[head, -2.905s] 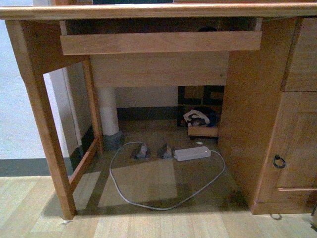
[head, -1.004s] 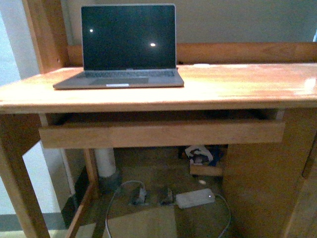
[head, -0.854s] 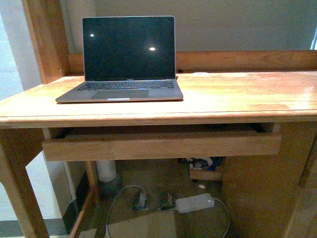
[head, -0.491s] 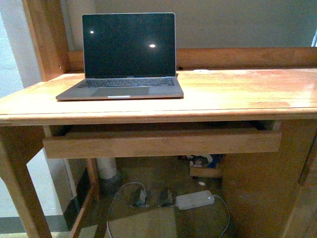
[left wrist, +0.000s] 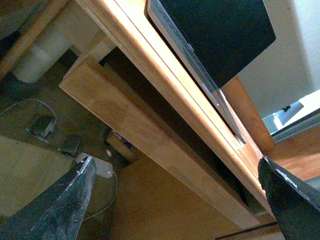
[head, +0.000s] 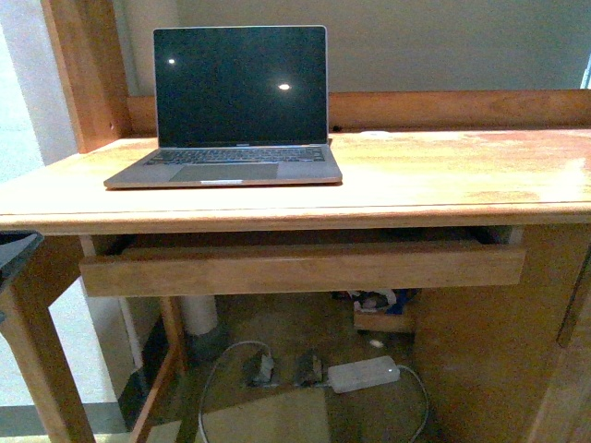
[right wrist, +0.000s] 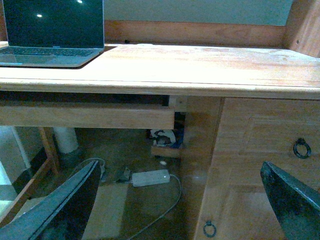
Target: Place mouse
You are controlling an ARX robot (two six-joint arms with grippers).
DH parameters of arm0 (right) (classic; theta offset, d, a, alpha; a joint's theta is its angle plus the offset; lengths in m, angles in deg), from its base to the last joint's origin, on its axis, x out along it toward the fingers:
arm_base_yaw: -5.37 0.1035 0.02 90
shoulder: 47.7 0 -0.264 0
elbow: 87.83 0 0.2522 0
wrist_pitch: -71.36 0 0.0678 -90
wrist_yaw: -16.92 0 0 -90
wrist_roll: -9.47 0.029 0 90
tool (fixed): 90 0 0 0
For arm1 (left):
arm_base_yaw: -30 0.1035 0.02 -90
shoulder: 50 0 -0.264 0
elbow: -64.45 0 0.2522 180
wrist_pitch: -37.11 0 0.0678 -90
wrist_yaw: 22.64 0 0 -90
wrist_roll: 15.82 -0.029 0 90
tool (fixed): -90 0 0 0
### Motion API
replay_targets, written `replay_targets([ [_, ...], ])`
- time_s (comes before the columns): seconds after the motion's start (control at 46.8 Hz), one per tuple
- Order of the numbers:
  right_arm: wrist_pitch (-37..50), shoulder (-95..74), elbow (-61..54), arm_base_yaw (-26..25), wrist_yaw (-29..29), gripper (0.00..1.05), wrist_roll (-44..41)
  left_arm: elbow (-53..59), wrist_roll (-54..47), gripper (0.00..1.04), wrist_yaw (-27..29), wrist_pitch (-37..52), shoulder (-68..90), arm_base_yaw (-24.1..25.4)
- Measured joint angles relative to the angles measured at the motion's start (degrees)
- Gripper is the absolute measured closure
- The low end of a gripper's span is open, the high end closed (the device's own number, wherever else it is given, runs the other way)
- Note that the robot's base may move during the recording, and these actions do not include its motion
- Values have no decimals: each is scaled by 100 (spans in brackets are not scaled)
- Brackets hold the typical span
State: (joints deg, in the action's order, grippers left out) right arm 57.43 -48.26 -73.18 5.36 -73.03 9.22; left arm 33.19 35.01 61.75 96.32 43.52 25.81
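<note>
Wooden desk (head: 443, 175) fills the front view, its top glossy. Laptop (head: 235, 101) is open with the screen dark, standing at 11 o'clock on the desk top, its front edge near the desk's front lip. Pull-out tray (head: 295, 268) hangs just under the top with a dark gap above its front board; the interior is in shadow and its contents are not readable. Mouse: not locatable in any of the three views, so its position cannot be told. On the floor under the desk, at 6 o'clock, lies the white power adapter (head: 362, 374), with its grey cable (head: 214, 374) looping off toward 7 o'clock. Two small grey blocks (head: 261, 371) lie just beside the adapter, on its 9 o'clock side. Dark blurred shape (head: 14, 251) cuts into the front view at the 9 o'clock edge; identity unclear. Left gripper (left wrist: 175, 165): fingers (left wrist: 60, 210) spread wide with nothing between them, the wrist camera looking at the tray's front board and the desk edge from about top level. Right gripper (right wrist: 181, 165): fingers (right wrist: 65, 207) likewise spread wide and holding nothing, facing the desk front from above top level. Cabinet front (right wrist: 250, 150) with a ring pull (right wrist: 300, 148) sits under the desk top, at 3 o'clock of the tray.
</note>
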Motion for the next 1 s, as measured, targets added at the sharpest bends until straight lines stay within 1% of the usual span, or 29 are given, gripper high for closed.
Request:
replay_targets([
  [0.214, 2, 0, 0, 0, -2, 7, 0, -7, 33, 7, 20, 4, -4, 4],
  [0.256, 0, 0, 0, 0, -2, 7, 0, -61, 79, 7, 46, -164, -2, 4],
  [0.384, 0, 0, 0, 0, -2, 7, 0, -535, 308, 7, 15, 90, 595, 50],
  [0.555, 2, 0, 0, 0, -2, 7, 0, -994, 898, 7, -2, 63, 1537, 129],
  [0.79, 0, 0, 0, 0, -2, 7, 0, -1856, 1335, 7, -142, 74, 2382, -33],
  [0.833, 2, 0, 0, 0, -2, 7, 0, -2070, 1373, 7, -188, 70, 2570, -33],
  [0.897, 0, 0, 0, 0, 0, 7, 0, -2402, 1373, 7, -94, 55, 2778, -33],
  [1.004, 2, 0, 0, 0, -2, 7, 0, -2444, 1373, 7, -74, 79, 2771, -33],
])
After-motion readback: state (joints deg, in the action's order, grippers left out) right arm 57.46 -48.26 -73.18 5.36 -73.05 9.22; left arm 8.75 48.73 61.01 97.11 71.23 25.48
